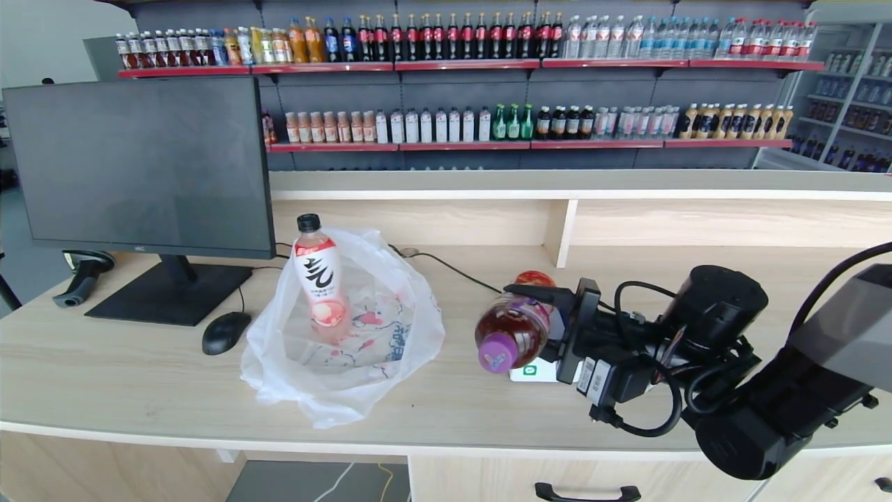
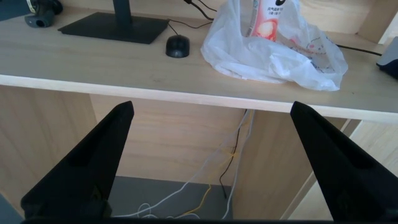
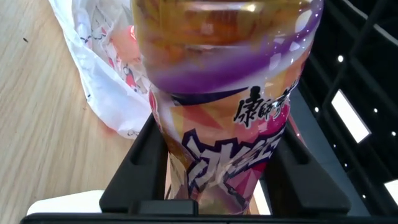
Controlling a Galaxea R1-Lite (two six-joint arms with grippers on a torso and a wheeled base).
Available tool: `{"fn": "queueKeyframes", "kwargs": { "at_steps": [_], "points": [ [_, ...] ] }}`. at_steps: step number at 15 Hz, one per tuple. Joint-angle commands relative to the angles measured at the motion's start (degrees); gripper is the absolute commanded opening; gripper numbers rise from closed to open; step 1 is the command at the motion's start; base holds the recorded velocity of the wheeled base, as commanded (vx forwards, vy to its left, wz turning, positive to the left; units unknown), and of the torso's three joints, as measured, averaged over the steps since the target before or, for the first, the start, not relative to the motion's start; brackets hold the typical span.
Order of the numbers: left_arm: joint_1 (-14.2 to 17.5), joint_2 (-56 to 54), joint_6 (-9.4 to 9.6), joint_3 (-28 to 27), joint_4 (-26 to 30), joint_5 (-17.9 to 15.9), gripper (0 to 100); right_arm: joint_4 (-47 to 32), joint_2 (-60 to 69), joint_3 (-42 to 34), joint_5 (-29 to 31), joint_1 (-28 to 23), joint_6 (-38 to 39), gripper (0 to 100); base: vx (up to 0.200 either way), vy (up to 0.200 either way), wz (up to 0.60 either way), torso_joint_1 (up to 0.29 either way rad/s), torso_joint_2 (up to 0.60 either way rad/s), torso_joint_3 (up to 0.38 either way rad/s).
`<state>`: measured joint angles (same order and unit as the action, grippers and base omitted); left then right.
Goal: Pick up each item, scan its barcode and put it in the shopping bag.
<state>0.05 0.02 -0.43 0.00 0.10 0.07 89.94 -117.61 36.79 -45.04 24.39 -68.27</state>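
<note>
My right gripper (image 1: 540,307) is shut on a tea bottle (image 1: 514,328) with a purple cap, held lying sideways just above the counter, cap toward the counter's front. In the right wrist view the tea bottle (image 3: 230,106) sits between both fingers (image 3: 134,171). A white plastic shopping bag (image 1: 345,335) lies open left of it, with a pink drink bottle (image 1: 320,279) standing upright inside. Under the held bottle lies a small white scanner pad (image 1: 533,371). My left gripper (image 2: 211,165) hangs open in front of the counter, a little higher than its top, with the shopping bag (image 2: 273,46) beyond it.
A black monitor (image 1: 139,167) stands at the counter's left, with a mouse (image 1: 226,332) by its base and a handheld scanner (image 1: 82,275) at the far left. Shelves of bottles (image 1: 460,42) line the back wall. A wooden divider (image 1: 561,230) rises behind the held bottle.
</note>
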Motion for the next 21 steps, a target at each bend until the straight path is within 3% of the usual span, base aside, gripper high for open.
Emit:
{"fn": "queueKeyframes", "kwargs": {
  "at_steps": [1, 14, 21],
  "points": [
    [0.0, 0.1, -0.01, 0.0, 0.0, 0.0, 100, 0.1, -0.1, -0.1, -0.4, 0.0, 0.0, 0, 0.000, 0.000, 0.00, 0.000, 0.00, 0.000],
    [0.0, 0.0, 0.16, 0.0, 0.0, 0.0, 100, 0.1, 0.9, -0.3, -2.2, -4.6, -0.2, 0, 0.000, 0.000, 0.00, 0.000, 0.00, 0.000],
    [0.0, 0.0, 0.34, 0.0, 0.0, 0.0, 100, 0.1, 10.6, 0.3, -1.9, -4.5, 7.8, 0, 0.000, 0.000, 0.00, 0.000, 0.00, 0.000]
  ]
}}
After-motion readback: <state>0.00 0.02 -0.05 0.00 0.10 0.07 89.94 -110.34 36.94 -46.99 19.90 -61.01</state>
